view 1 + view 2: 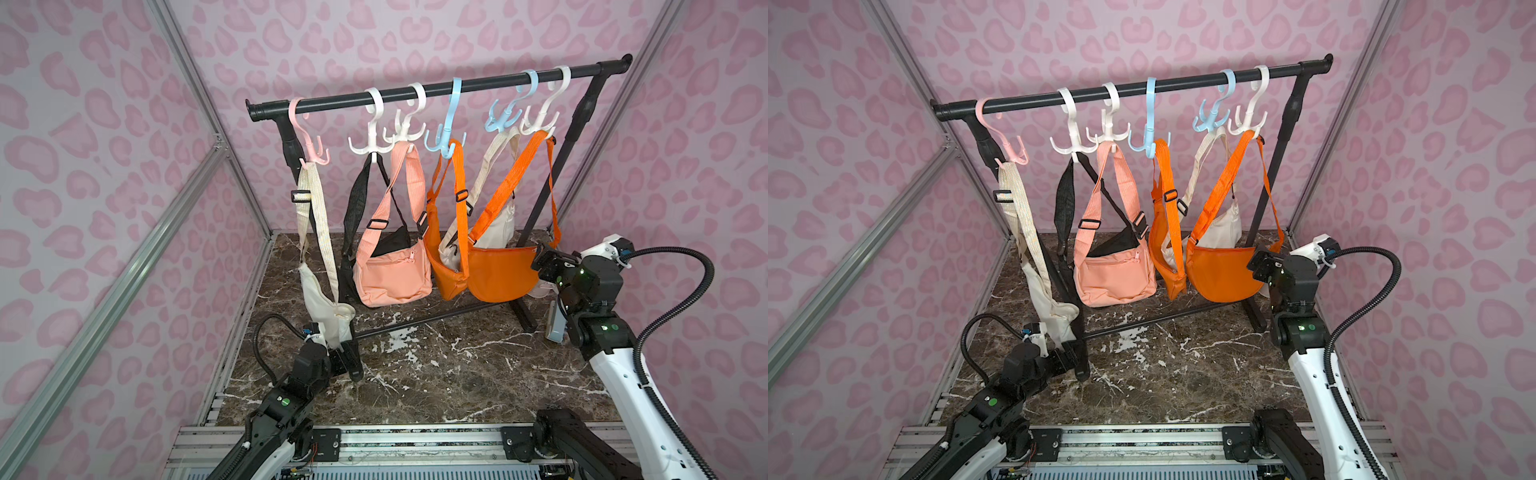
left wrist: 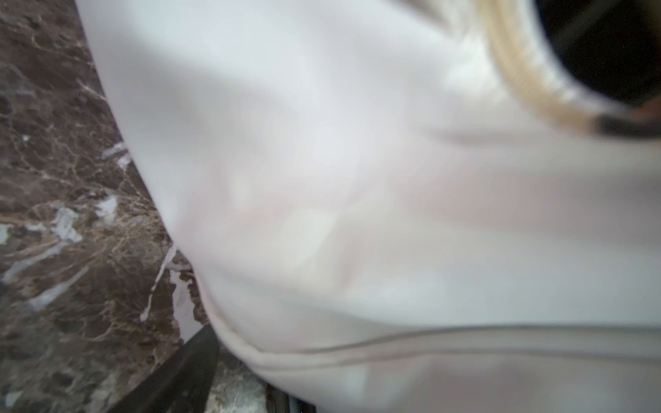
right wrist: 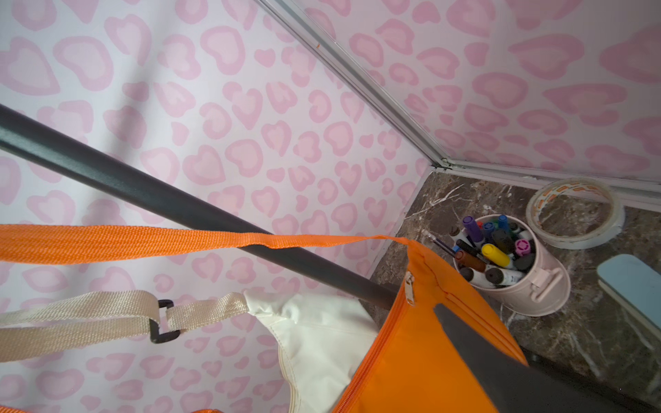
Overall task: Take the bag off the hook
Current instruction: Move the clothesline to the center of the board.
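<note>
Below, left end effector [image 1: 343,359] touching cream bag [image 1: 320,299]

Left arm [image 1: 286,409]: low, reaching forward from the near edge, with the forearm almost level.
Left gripper [image 1: 347,359]: held low and pointing toward the back. Its jaws are wide apart.
Left finger [image 2: 179,375]: one dark finger, the only part of the left gripper that its wrist view shows.
Right arm [image 1: 623,374]: white forearm rising steeply, much higher than the left arm.
Right wrist [image 1: 590,278]: bent over, turning the tool inward toward the left arm's side.
Right gripper [image 1: 544,259]: raised, with its jaws spread wide.
Right finger [image 3: 483,357]: one dark finger in its wrist view.
</note>
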`<action>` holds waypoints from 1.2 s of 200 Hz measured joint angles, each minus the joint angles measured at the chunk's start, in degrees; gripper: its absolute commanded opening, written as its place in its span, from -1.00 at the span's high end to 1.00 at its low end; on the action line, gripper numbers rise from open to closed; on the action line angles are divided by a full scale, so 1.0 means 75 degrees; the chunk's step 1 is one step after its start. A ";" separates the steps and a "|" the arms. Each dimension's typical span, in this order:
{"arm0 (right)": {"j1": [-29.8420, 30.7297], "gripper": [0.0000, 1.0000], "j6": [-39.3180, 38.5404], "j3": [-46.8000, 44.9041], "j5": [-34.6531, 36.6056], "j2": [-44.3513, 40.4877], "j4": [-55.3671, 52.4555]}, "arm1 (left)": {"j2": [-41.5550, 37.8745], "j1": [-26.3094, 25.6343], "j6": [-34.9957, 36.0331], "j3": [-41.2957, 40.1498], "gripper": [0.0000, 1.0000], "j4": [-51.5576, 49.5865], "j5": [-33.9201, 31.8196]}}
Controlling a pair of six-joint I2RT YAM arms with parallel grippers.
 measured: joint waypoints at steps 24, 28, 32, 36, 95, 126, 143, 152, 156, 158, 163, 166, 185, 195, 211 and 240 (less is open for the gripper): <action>0.0015 -0.75 -0.0029 0.0038 -0.0052 0.0050 0.0143 | 0.0047 -0.0079 -0.0090 0.0134 -0.96 -0.0443 0.0341; 0.0015 -0.75 -0.0041 0.0038 -0.0073 0.0050 0.0163 | 0.0047 -0.0093 -0.0122 0.0163 -0.96 -0.0527 0.0399; 0.0015 -0.74 -0.0055 0.0050 -0.0082 0.0050 0.0163 | 0.0035 -0.0117 -0.0137 0.0192 -0.97 -0.0606 0.0460; 0.0015 -0.74 -0.0058 0.0052 -0.0079 0.0050 0.0163 | 0.0006 -0.0140 -0.0137 0.0227 -0.99 -0.0688 0.0516; -0.0277 -0.55 -0.0187 0.0947 -0.0428 0.0551 0.0058 | -0.1530 -0.0286 -0.0207 0.0557 -0.69 -0.1518 0.0766; -0.0895 -0.40 0.0035 0.1512 -0.1026 0.0938 -0.0032 | -0.2544 -0.0335 -0.0484 0.0621 -0.55 -0.1955 0.0702; -0.1239 -0.31 0.0198 0.1772 -0.1378 0.1218 -0.0108 | -0.2783 -0.0341 -0.0510 0.0828 -0.42 -0.2151 0.0443; -0.1405 -0.27 0.0294 0.1912 -0.1571 0.1393 -0.0169 | -0.2777 -0.0341 -0.0501 0.1017 -0.32 -0.2256 0.0274; -0.1472 -0.25 0.0297 0.1976 -0.1652 0.1460 -0.0210 | -0.2742 -0.0341 -0.0487 0.1116 -0.29 -0.2279 0.0192; -0.1513 -0.25 0.0306 0.2008 -0.1702 0.1507 -0.0227 | -0.2713 -0.0341 -0.0463 0.1172 -0.27 -0.2279 0.0154; -0.1603 -0.23 0.0350 0.2084 -0.1836 0.1603 -0.0262 | -0.2623 -0.0341 -0.0405 0.1309 -0.23 -0.2288 0.0058; -0.1673 -0.21 0.0385 0.2127 -0.1923 0.1673 -0.0268 | -0.2553 -0.0341 -0.0364 0.1387 -0.19 -0.2282 0.0012; -0.2008 -0.12 0.0455 0.2305 -0.2404 0.2008 -0.0259 | -0.1903 -0.0341 -0.0076 0.2028 -0.14 -0.2235 -0.0297; -0.2154 -0.04 0.0493 0.2410 -0.2699 0.2209 -0.0256 | -0.1460 -0.0341 0.0082 0.2419 -0.14 -0.2209 -0.0443; -0.2346 0.07 0.0493 0.2655 -0.3153 0.2579 -0.0321 | -0.0781 -0.0341 0.0388 0.3019 -0.11 -0.2130 -0.0638; -0.2483 0.08 0.0347 0.3054 -0.3751 0.3048 -0.0519 | 0.0154 -0.0341 0.0988 0.3835 -0.05 -0.1798 -0.0819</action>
